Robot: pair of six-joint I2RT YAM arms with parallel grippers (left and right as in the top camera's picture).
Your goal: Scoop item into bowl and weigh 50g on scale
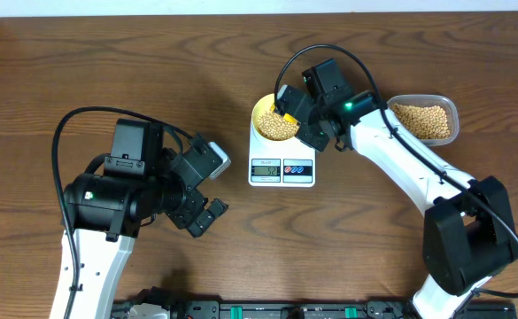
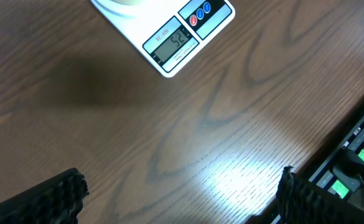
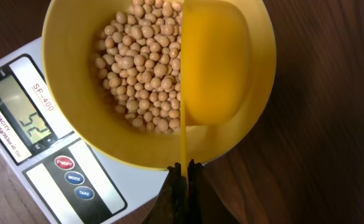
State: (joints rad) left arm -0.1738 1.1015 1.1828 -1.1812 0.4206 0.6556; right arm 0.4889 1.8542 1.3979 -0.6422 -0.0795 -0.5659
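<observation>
The right gripper point(image 3: 185, 173) is clamped tight on the thin handle of a bright yellow plastic scoop point(image 3: 216, 68), which is tipped inside the small round pale yellow bowl point(image 3: 76, 93). Tiny round beige beans point(image 3: 138, 68) lie heaped in that bowl, which sits on the flat white digital scale point(image 3: 57, 180). More beans fill a clear plastic container point(image 1: 456, 120) (just right of the arm). The left gripper point(image 1: 204, 215) hangs with its jaws wide apart over the brown wooden table point(image 1: 347, 257), holding nothing.

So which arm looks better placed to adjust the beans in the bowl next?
Probably the right. The right gripper is shut on the yellow scoop, over the beans in the bowl on the scale. The left gripper hangs open above the table, off to the side, holding nothing.
</observation>
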